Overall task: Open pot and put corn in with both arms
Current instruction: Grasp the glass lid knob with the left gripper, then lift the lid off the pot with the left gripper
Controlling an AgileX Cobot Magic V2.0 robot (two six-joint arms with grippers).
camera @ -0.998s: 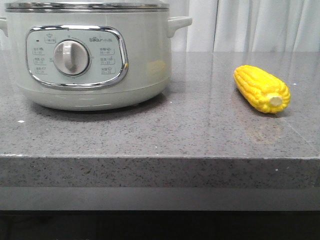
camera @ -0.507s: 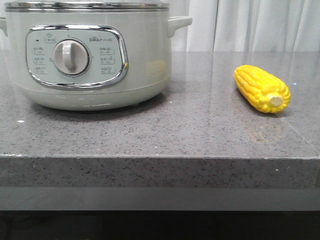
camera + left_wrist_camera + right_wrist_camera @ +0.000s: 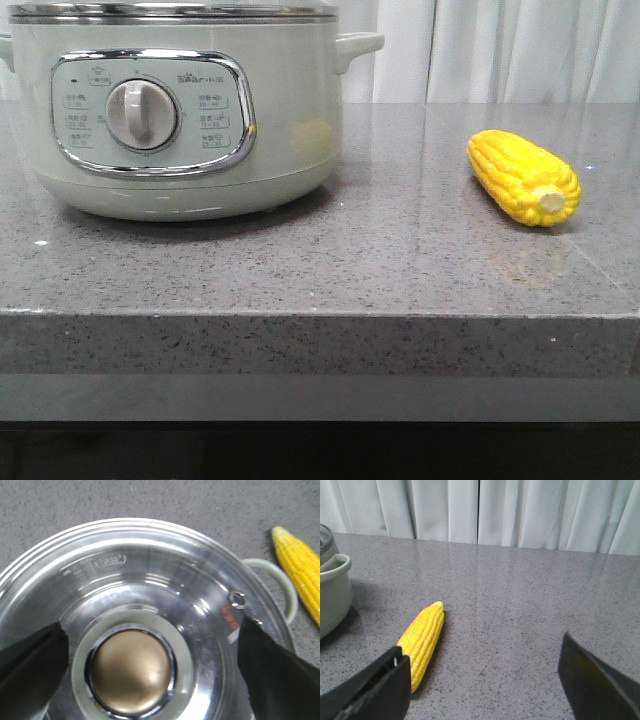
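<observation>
pot point(image 3: 180, 110) far left on counter point(image 3: 330, 270), lid on | corn point(image 3: 523, 177) lying well right of it | left gripper point(image 3: 150, 670) wide above lid knob point(image 3: 131, 671) | right gripper point(image 3: 482, 680) wide near corn, empty

The pot point(image 3: 180, 120) is cut off at the front view's top and left edges.

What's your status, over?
Left gripper open, straddling lid knob, nothing gripped. Right gripper open, short of corn. Pot lidded; corn on counter, clear of pot. No obstructions.
</observation>
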